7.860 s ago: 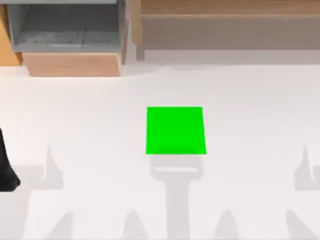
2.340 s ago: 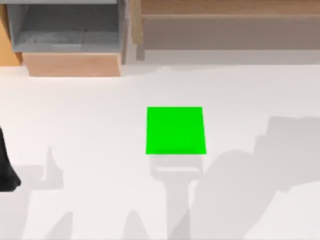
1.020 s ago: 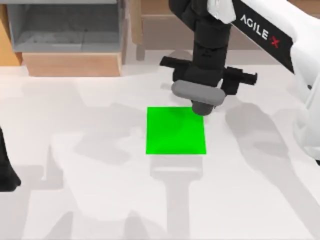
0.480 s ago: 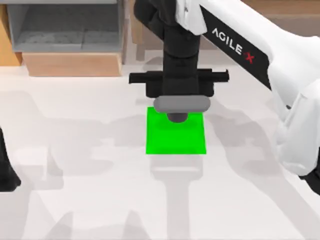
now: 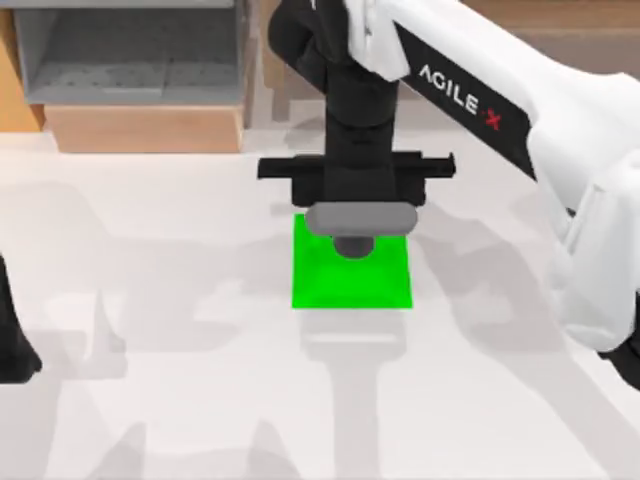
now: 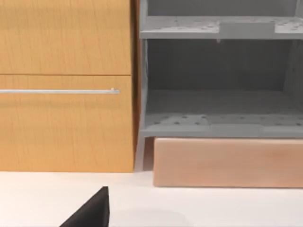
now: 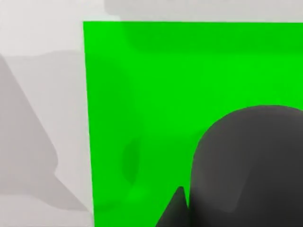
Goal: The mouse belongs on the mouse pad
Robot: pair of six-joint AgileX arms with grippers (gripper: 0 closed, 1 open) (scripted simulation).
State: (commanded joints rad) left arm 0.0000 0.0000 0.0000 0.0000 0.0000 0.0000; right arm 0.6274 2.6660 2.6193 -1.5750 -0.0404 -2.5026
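Observation:
The mouse pad (image 5: 340,280) is a flat bright green square at the middle of the table. My right arm reaches in from the right, and its gripper (image 5: 357,203) points down over the pad's far edge, shut on the mouse (image 5: 360,218). The mouse is a grey rounded oblong with a darker grey part beneath it. In the right wrist view the mouse (image 7: 248,165) looms dark grey over the mouse pad (image 7: 142,94), with one black fingertip (image 7: 176,208) beside it. Whether the mouse touches the pad I cannot tell. My left arm (image 5: 10,340) stays parked at the table's left edge.
A grey open shelf unit (image 5: 130,60) above a wooden block (image 5: 145,128) stands at the back left. A wooden cabinet with a metal handle (image 6: 61,91) is beside it. A long wooden piece (image 5: 560,20) runs along the back right. White tabletop surrounds the pad.
My right arm came in from the right carrying the mouse, moved left over the pad's far edge, and in the last half second shifted slightly nearer. The left arm has not moved.

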